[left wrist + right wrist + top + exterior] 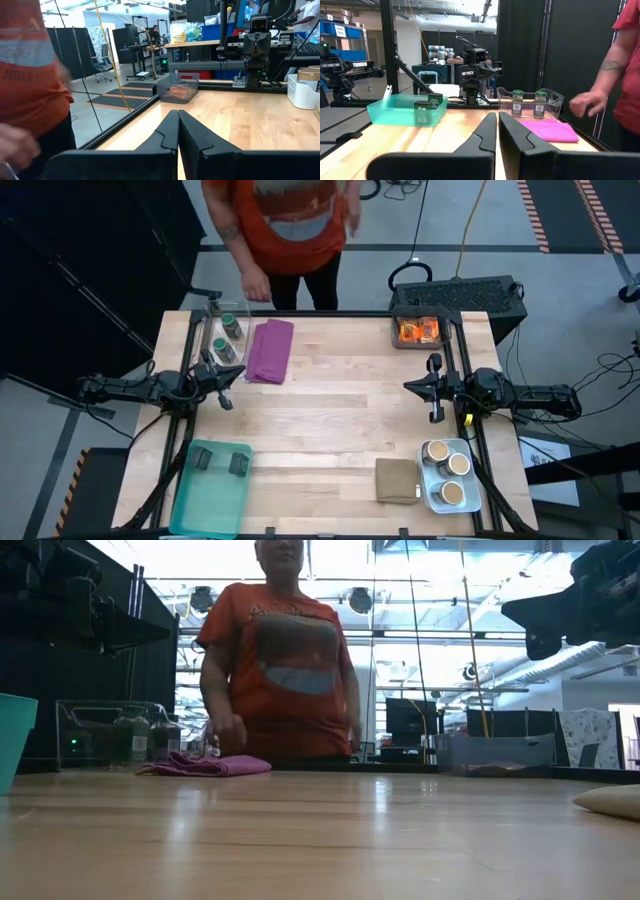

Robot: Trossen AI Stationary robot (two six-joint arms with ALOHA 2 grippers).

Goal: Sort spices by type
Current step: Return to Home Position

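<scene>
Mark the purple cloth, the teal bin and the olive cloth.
purple cloth (270, 351): high view, its middle.
teal bin (208, 502): high view, bare floor.
olive cloth (397, 480): high view, its middle.

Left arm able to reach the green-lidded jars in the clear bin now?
Probably yes: the left gripper sits beside the open-topped clear bin, green-lidded jars uncovered, though a person's hand is close to it.

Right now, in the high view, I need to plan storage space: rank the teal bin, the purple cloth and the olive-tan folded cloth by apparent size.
1. teal bin
2. purple cloth
3. olive-tan folded cloth
The camera looks straight down, so nearness barely skews this.
</scene>
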